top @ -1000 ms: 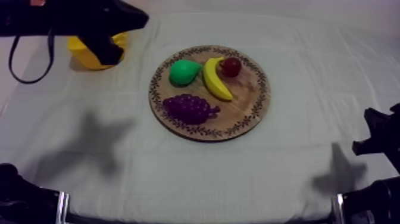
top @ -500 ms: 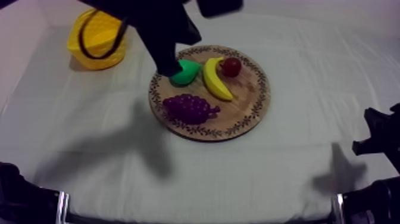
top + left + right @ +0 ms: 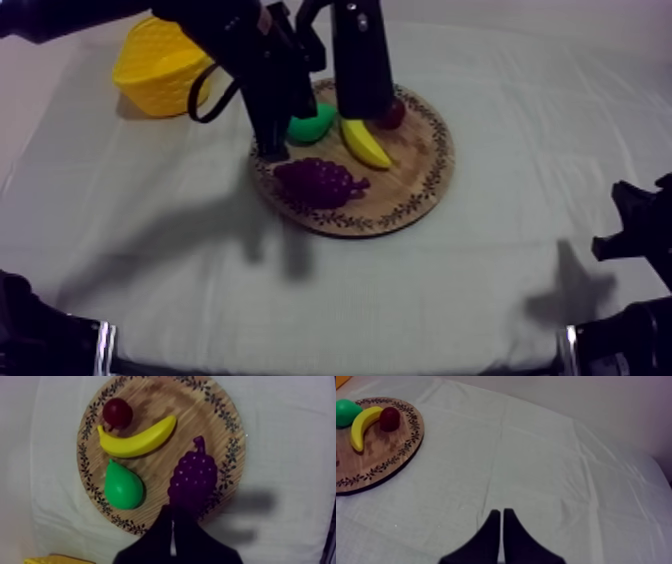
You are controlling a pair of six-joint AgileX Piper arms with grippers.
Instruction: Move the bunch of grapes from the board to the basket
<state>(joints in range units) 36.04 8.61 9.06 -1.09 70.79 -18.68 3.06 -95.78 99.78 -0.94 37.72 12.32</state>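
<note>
Left wrist view gives the clearest sight of the purple toy bunch of grapes (image 3: 192, 478): it is laid flat on the round wooden board with a patterned rim (image 3: 231, 431), close to that rim, its stem turned away from the gripper. Just at its broad end the left gripper (image 3: 171, 521) is poised, its two black fingers pressed together into a narrow wedge, so nothing is grasped.

The task is therefore judged to be at the approach. No pick is made yet. The fingers have to be parted, lowered round the bunch and closed, and the bunch carried to the yellow basket (image 3: 160, 65), which is set on the cloth apart from the board, at the left arm's side.

The right gripper (image 3: 501, 518) is likewise drawn together on nothing, well above the grey-white cloth (image 3: 536, 466).

Counted: one bunch of grapes, one green pear (image 3: 122, 486), one yellow banana (image 3: 137, 438), one small red fruit (image 3: 117, 412), one board, one basket.
</note>
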